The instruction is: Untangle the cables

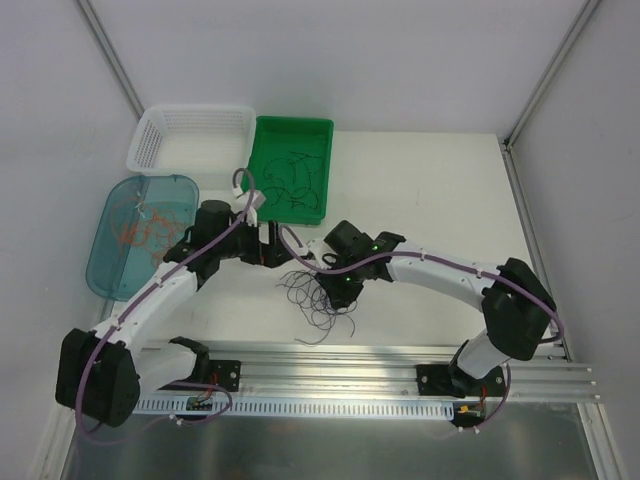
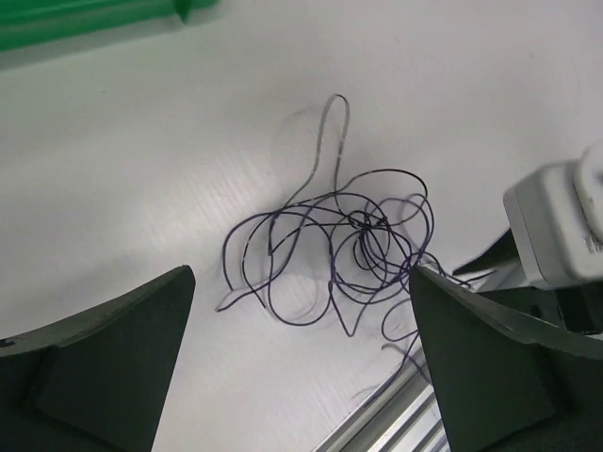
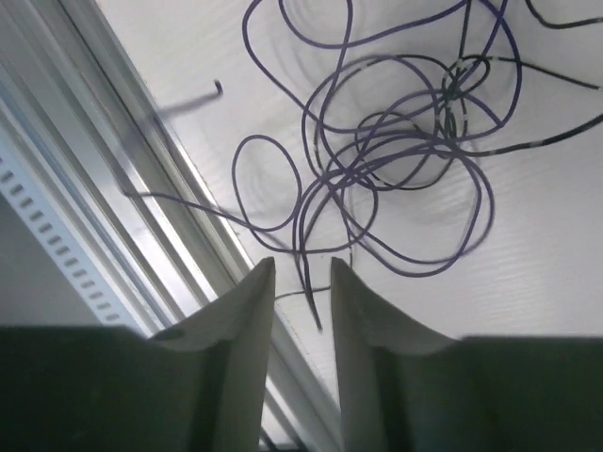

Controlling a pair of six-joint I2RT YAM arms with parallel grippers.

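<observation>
A tangle of thin dark purple cables (image 1: 316, 296) lies on the white table near its front edge. It shows in the left wrist view (image 2: 363, 243) and the right wrist view (image 3: 405, 160). My left gripper (image 1: 270, 252) hovers just left of the tangle, its jaws wide open and empty (image 2: 300, 282). My right gripper (image 1: 334, 290) is over the tangle's right side. Its fingers (image 3: 254, 301) stand a narrow gap apart, with loose purple strands running into the gap (image 3: 301, 268), not visibly pinched. Black cables (image 1: 290, 180) lie in the green tray and orange ones (image 1: 140, 228) in the blue tray.
A green tray (image 1: 318, 128) and a white basket (image 1: 190, 115) stand at the back. A blue translucent tray (image 1: 105, 265) lies at the left. An aluminium rail (image 1: 380, 358) runs along the front edge, right beside the tangle (image 3: 113, 179). Grey walls enclose the table.
</observation>
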